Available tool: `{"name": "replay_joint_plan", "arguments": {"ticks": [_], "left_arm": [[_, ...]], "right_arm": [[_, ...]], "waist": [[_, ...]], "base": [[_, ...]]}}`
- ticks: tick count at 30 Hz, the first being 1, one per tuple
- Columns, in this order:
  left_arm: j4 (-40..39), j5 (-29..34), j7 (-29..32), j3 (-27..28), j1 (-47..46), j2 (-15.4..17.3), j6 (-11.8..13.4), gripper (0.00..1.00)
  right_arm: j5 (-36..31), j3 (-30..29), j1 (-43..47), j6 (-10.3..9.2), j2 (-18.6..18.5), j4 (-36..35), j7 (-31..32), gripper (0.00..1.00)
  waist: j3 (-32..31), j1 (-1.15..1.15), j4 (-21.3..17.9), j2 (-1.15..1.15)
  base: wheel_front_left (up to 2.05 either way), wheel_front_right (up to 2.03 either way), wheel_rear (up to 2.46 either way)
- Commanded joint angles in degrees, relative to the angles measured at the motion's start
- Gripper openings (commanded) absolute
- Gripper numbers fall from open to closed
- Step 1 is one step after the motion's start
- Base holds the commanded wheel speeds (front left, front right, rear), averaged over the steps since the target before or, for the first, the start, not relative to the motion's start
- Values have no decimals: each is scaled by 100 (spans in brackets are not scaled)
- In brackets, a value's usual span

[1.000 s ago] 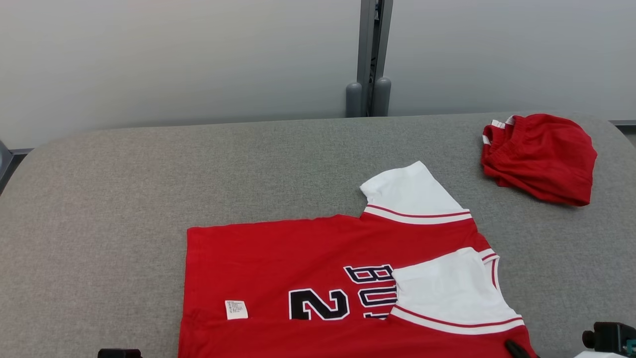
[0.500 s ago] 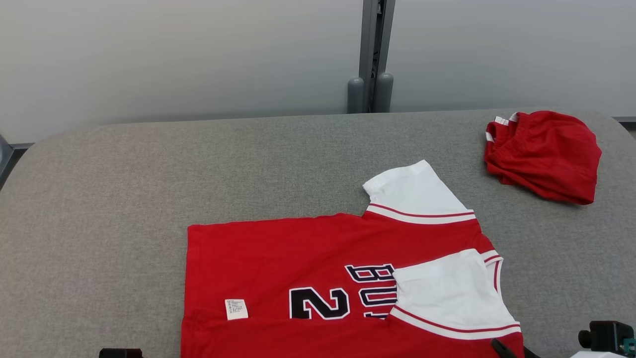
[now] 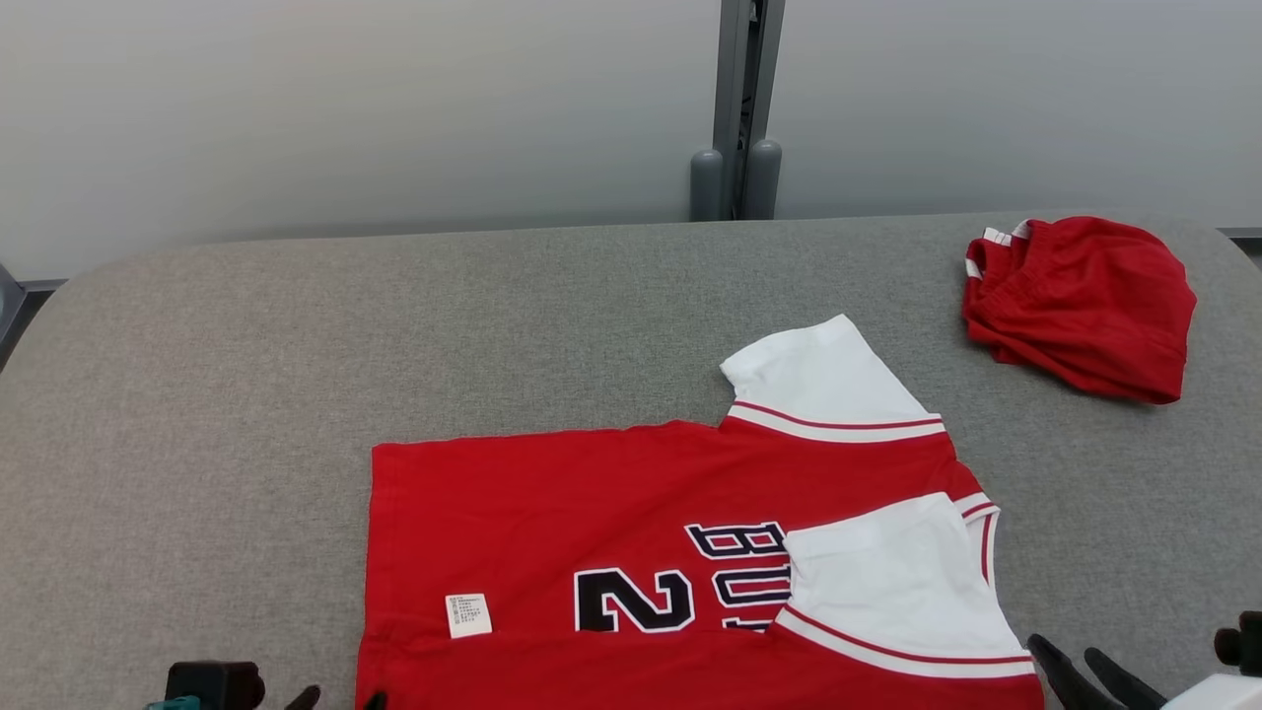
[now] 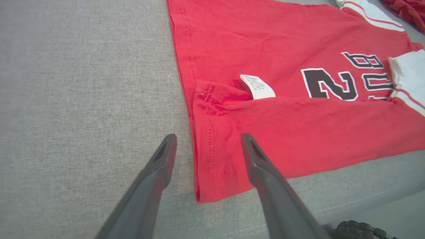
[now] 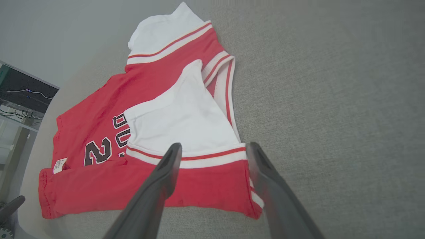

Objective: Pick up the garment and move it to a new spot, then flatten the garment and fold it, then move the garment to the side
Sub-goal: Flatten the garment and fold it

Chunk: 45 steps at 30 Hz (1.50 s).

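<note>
The left claw (image 4: 208, 136) is hanging with its two dark fingers spread wide and gripping nothing, poised over the left near corner of a red jersey (image 3: 552, 513) that is lying flat along the near edge of a grey fabric-covered worktop (image 3: 296, 345). One finger is sitting over bare grey cloth just off the hem and the other over the red fabric; whether either tip is touching down cannot be told. The right claw (image 5: 215, 144) is likewise standing wide and empty at the jersey's right near corner, its fingers pointing across the red-and-white striped band there. The jersey's near long side is lying folded over onto the body, and a white sleeve (image 3: 887, 582) is lying turned in across the chest, covering part of the black lettering beside a large "2". A second sleeve (image 3: 818, 375), also white, is sticking out towards the far edge. A small white label (image 3: 468, 614) is showing by the fold near the hem. A bunched red bundle (image 3: 1080, 306) with white trim is resting well apart at the worktop's far right corner. Behind the far edge, a grey post (image 3: 735, 108) is rising against a pale wall (image 3: 345, 118).
</note>
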Motion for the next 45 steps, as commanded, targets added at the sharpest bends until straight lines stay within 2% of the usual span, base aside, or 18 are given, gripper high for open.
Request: {"name": "replay_joint_plan", "arguments": {"ticks": [1,6,10,18,22,31,38,45], "left_arm": [[-104,48,-32,43,-24,44,57,100],[-407,126,-37,74,-149,100,132,100],[-393,209,239,-49,-354,190,136,100],[-45,172,842,-104,-1433,244,12,100],[230,76,1077,-66,-1968,233,-67,100],[976,90,1361,-158,-3245,129,-291,100],[1325,244,1167,-303,-3922,-40,-514,100],[1587,338,901,-448,-4302,-226,-721,100]], "right_arm": [[-54,-89,41,5,-6,-143,53,100],[-168,-249,-50,5,-32,-559,187,100],[-262,-190,-324,5,-138,-678,372,100],[-567,266,-1523,4,-507,-331,738,100],[-603,515,-2100,5,-523,-74,831,100],[-620,1160,-3984,5,-812,1124,806,100],[-497,1590,-5319,5,-1071,2210,761,100],[-366,2128,-6169,4,-1217,3150,492,100]], "waist": [[-11,0,-5,0],[-23,0,-14,0],[36,0,-31,0],[328,0,-18,0],[475,0,-5,0],[1165,0,71,0],[1737,0,287,0],[2016,0,517,0]], "base": [[0,0,0],[0,0,0],[0,0,0],[0,0,0],[0,0,0],[0,0,0],[0,0,0],[0,0,0]]}}
